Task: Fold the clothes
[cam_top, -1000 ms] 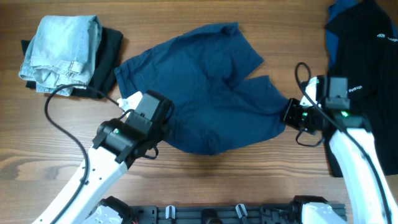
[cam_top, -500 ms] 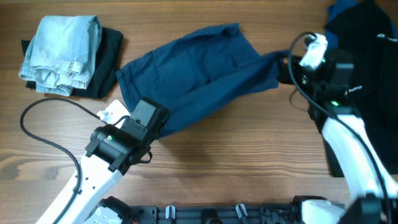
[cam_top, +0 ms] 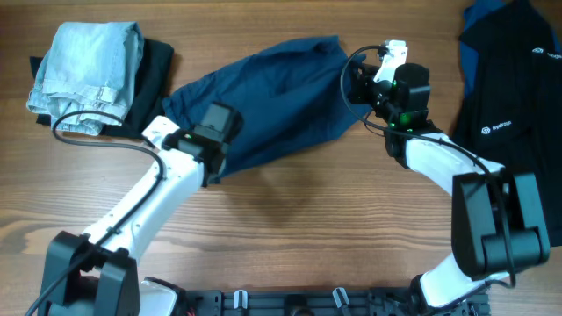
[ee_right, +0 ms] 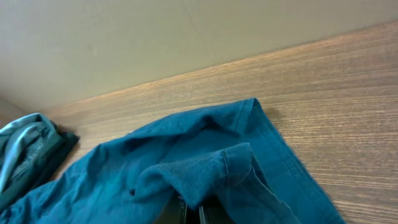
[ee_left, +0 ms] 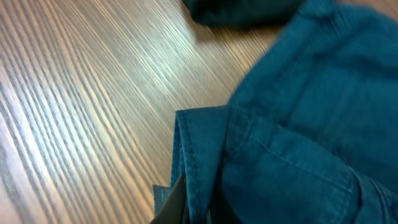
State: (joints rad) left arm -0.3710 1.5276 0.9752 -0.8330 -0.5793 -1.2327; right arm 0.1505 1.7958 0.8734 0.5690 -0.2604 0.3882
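left pincer point(cam_top: 212, 172) clamped on navy shorts point(cam_top: 272, 96) hem, right pincer point(cam_top: 354, 84) pinching another edge

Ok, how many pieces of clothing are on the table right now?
4 at least: navy shorts in the middle; pale denim piece at the left, lying on a dark garment; black logo garment at the right. Blue fabric beside it may be a fifth.
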